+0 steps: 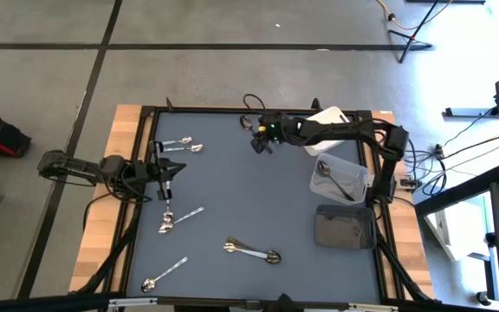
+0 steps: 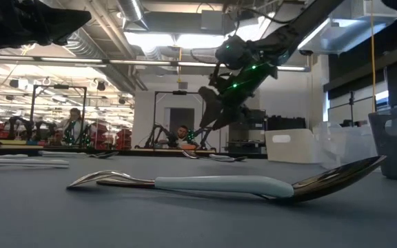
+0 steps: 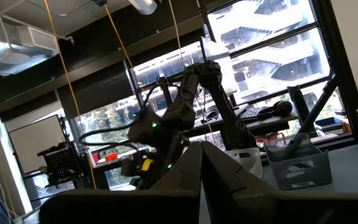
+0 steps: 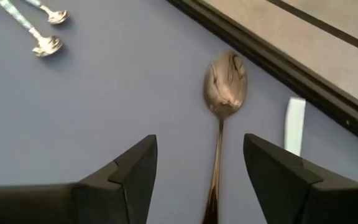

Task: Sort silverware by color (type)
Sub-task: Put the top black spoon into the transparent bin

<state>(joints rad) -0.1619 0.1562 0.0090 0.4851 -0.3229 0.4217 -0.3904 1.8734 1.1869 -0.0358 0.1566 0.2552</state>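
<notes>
Several small spoons lie flat on the blue-grey mat. A shiny silver spoon (image 4: 224, 87) lies by the far edge (image 1: 246, 122). My right gripper (image 4: 201, 146) hovers open just above it (image 1: 261, 143), one finger on each side of the handle, touching nothing. Two pale-handled spoons (image 1: 184, 145) lie at the far left, and two more (image 1: 178, 217) at mid-left. One spoon (image 1: 164, 274) lies near the near edge, and a pair (image 1: 251, 251) sits at near centre (image 2: 212, 184). My left gripper (image 1: 173, 169) waits shut at the left side (image 3: 201, 165).
Along the right side stand a white bin (image 1: 332, 118), a clear bin (image 1: 342, 179) with spoons in it, and a dark bin (image 1: 345, 227). A black frame (image 1: 258, 110) borders the mat. Open mat lies in the middle. People show in the room beyond.
</notes>
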